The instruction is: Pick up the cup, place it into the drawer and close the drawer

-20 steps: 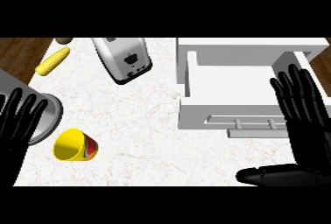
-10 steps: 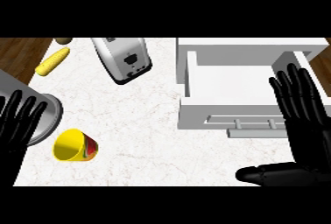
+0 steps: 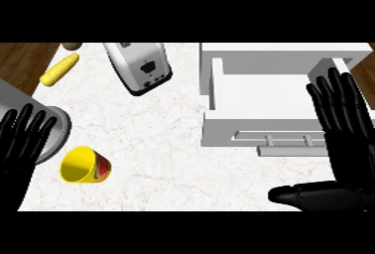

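A yellow cup (image 3: 83,165) with a red and green mark lies on its side at the counter's lower left, its mouth facing left. My left hand (image 3: 23,140) rests open just left of and above it, fingers up, not touching it. The white drawer (image 3: 273,94) stands pulled open at the right, nothing showing inside, its handle (image 3: 289,139) on the front panel. My right hand (image 3: 347,144) is open over the drawer's right side, fingers straight and pointing up, thumb stretched left below the drawer front.
A silver toaster (image 3: 141,67) lies at the top middle. A corn cob (image 3: 60,69) sits at the upper left near a brown object (image 3: 71,46). A grey metal pot (image 3: 29,119) stands partly behind my left hand. White marble counter (image 3: 161,149) spreads between cup and drawer.
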Robot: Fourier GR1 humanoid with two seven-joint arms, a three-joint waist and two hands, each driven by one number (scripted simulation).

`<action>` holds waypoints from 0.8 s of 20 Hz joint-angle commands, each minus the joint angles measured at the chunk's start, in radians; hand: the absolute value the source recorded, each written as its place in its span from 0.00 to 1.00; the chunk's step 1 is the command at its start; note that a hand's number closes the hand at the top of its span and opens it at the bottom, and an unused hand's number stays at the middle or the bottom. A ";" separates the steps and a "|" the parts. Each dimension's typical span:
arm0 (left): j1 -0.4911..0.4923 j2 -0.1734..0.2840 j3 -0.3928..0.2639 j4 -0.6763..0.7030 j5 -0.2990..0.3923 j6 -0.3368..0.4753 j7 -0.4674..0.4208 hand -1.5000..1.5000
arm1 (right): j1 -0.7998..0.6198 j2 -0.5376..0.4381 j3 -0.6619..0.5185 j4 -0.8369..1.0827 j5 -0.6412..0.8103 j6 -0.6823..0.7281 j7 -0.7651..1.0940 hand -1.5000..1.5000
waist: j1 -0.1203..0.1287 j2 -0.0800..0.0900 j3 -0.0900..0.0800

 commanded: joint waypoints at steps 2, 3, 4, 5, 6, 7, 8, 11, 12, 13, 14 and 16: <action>-0.041 0.001 0.000 0.050 -0.028 0.025 0.048 0.00 | -0.016 0.007 -0.001 0.058 0.004 0.010 -0.033 0.00 | 0.000 0.001 0.000; 0.018 0.043 0.075 0.098 0.021 -0.068 -0.025 0.00 | -0.002 -0.007 -0.026 -0.012 -0.018 0.006 0.002 0.00 | 0.000 0.000 0.000; 0.059 0.015 0.053 0.152 -0.025 -0.104 -0.101 0.00 | 0.008 -0.001 0.003 -0.021 0.009 0.003 0.006 0.00 | 0.000 0.000 0.000; -0.062 0.041 0.080 0.153 -0.005 -0.023 -0.017 0.00 | 0.033 -0.038 -0.070 -0.028 -0.062 0.045 -0.003 0.00 | -0.004 0.000 0.000; 0.013 -0.046 0.000 0.136 -0.105 -0.014 -0.087 0.00 | 0.067 -0.024 -0.041 -0.020 -0.039 0.056 -0.043 0.00 | -0.002 0.000 0.000; 0.011 0.042 0.098 0.177 -0.018 -0.066 -0.061 0.00 | 0.039 0.001 -0.010 0.013 -0.006 0.029 -0.042 0.00 | 0.000 0.000 0.000; 0.019 -0.009 0.050 0.209 -0.105 -0.061 -0.136 0.00 | 0.039 -0.044 -0.072 -0.042 -0.071 0.054 0.018 0.00 | -0.002 0.000 0.000; -0.043 0.030 0.089 0.353 -0.128 -0.079 -0.180 0.00 | 0.035 0.031 0.029 -0.026 0.025 -0.005 -0.019 0.00 | -0.003 0.001 0.000; 0.017 0.024 0.096 0.277 -0.104 -0.082 -0.154 0.00 | 0.008 0.028 0.026 -0.060 0.026 -0.029 0.045 0.00 | 0.000 0.000 0.000; 0.005 -0.007 0.076 0.304 -0.153 -0.065 -0.206 0.00 | -0.013 0.016 0.005 -0.024 0.009 -0.012 0.027 0.00 | 0.000 0.000 0.000; -0.010 0.012 0.092 0.381 -0.155 -0.083 -0.229 0.00 | 0.020 0.001 0.012 -0.097 0.008 -0.007 0.079 0.00 | -0.003 0.000 0.000; -0.024 0.026 0.099 0.446 -0.185 -0.095 -0.272 0.00 | 0.071 -0.009 -0.025 -0.051 -0.044 0.050 -0.010 0.00 | -0.003 0.000 0.000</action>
